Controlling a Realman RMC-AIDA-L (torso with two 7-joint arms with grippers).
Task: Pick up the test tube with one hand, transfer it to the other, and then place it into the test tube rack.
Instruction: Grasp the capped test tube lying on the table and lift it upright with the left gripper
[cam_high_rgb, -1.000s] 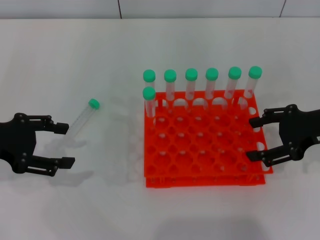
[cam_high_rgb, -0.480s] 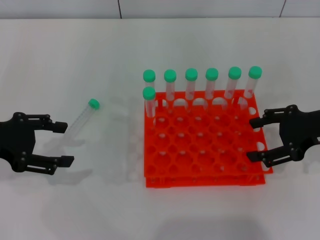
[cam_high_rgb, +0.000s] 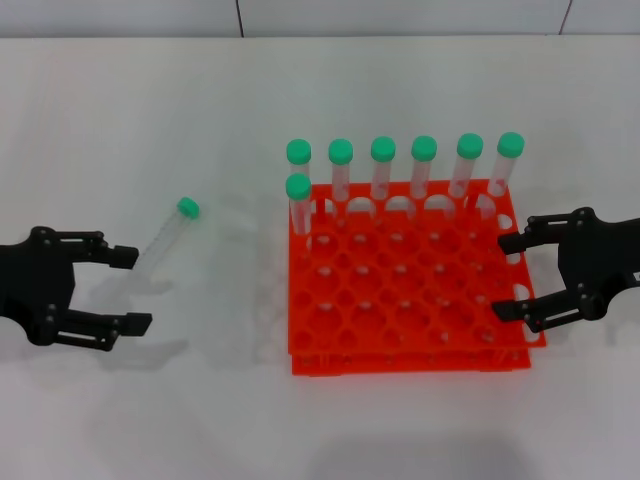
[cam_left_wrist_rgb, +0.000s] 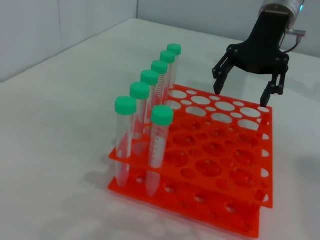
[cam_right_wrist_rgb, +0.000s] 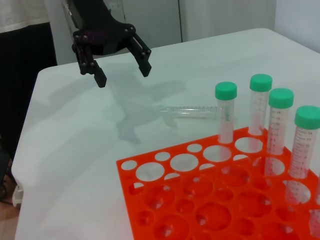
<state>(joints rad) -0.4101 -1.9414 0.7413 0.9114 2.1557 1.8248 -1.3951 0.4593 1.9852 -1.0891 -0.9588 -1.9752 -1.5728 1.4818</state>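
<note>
Head view, tube: the test tube (cam_high_rgb: 165, 240) lies loose on the white table (cam_high_rgb: 150, 110) in the left-centre of the frame, green cap pointing toward the upper right, clear body slanting down-left toward the left gripper.
Head view, left gripper: the left gripper (cam_high_rgb: 128, 290) sits at the far left edge, fingers spread wide and empty, the tube's lower end just beside its upper finger, not between the two.
Head view, rack: the test tube rack (cam_high_rgb: 410, 290) fills the centre-right; seven capped tubes (cam_high_rgb: 383, 165) stand along its far rows, and the nearer holes are free.
Head view, right gripper: the right gripper (cam_high_rgb: 515, 277) hangs over the rack's right edge, fingers apart, holding nothing.
Left wrist view: the rack sits centre frame with capped tubes in a line at centre left; the right gripper (cam_left_wrist_rgb: 247, 85) shows open at upper right above the rack's far side. The loose tube is not in this view.
Right wrist view: the left gripper (cam_right_wrist_rgb: 122, 67) shows open at upper left, above the table; the loose tube (cam_right_wrist_rgb: 192, 111) lies flat mid-frame, just behind the rack's corner.
Handling: probably light, stiff and slick plastic that rolls readily when nudged.
Where to grip: likely across the clear body near its middle, leaving the capped end free for the other gripper to take.
</note>
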